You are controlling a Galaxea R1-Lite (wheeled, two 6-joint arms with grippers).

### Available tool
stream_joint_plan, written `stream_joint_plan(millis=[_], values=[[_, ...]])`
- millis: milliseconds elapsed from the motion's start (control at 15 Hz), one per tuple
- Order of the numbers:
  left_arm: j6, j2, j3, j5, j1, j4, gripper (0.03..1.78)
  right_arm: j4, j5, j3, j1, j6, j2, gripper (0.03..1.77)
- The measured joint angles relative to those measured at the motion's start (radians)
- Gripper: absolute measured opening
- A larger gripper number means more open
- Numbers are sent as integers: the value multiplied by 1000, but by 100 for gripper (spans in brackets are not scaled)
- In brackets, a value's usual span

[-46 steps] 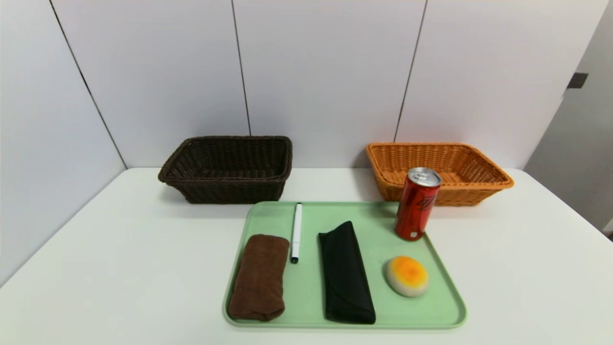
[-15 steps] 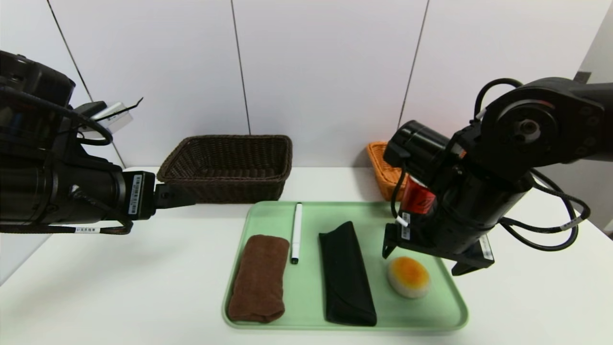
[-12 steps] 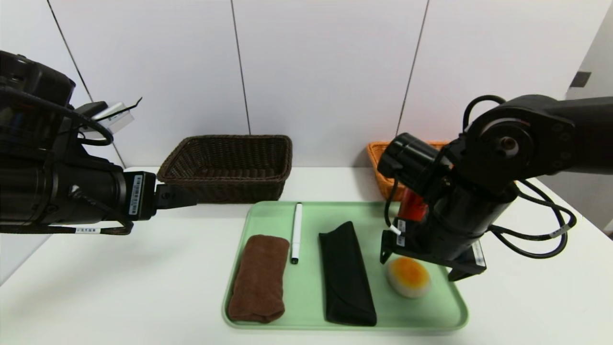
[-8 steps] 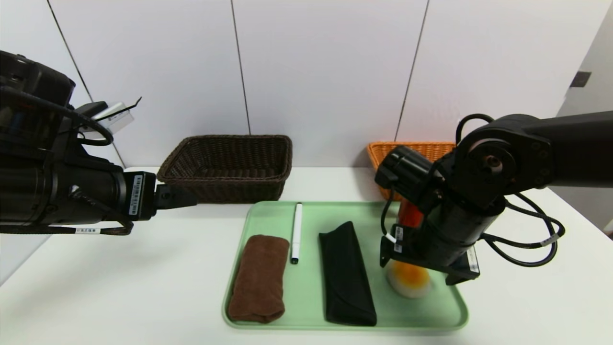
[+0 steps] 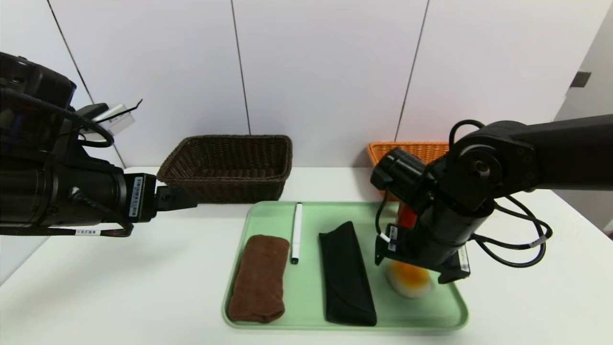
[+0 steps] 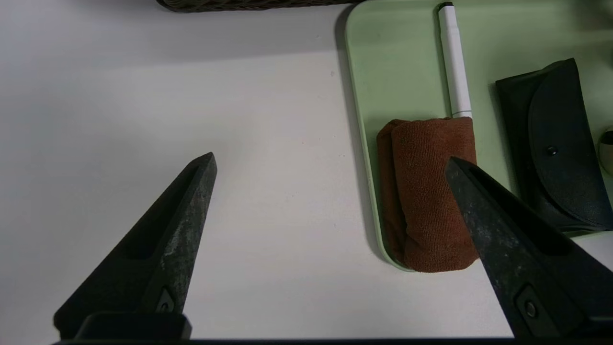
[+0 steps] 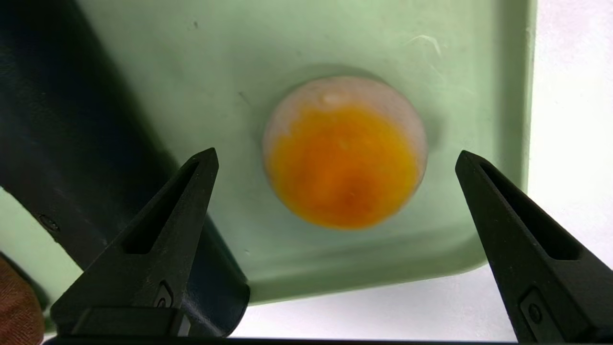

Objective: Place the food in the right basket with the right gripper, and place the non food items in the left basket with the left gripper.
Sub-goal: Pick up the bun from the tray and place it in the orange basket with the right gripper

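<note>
The right claw hangs over the bun, pointing steeply down, its fingers spread wide and holding nothing. The bun lies between them, on the green tray, near the tray's front right corner.

I think the main danger is a bad squeeze: the bun looks soft and round, so it can slip out sideways or get pressed flat if the fingers close too high on it. One finger stands just beside the black case and could catch it when going down; the other is over the tray's right rim and could hit it.

The red can stands behind the wrist, mostly hidden, and a careless lift toward the orange basket at the table's back right could knock it over.

The left claw waits open over the bare table left of the tray, near the brown towel.
</note>
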Motion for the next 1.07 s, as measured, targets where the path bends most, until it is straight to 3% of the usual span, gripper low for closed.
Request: stream_joint_plan(millis=[867,1067], values=[[0,1,-4,-26,-3,0,169,-8,9,6,0,0,16,168],[1,0,-3,-26,-3,0,169,-8,9,19,0,1,13,117]])
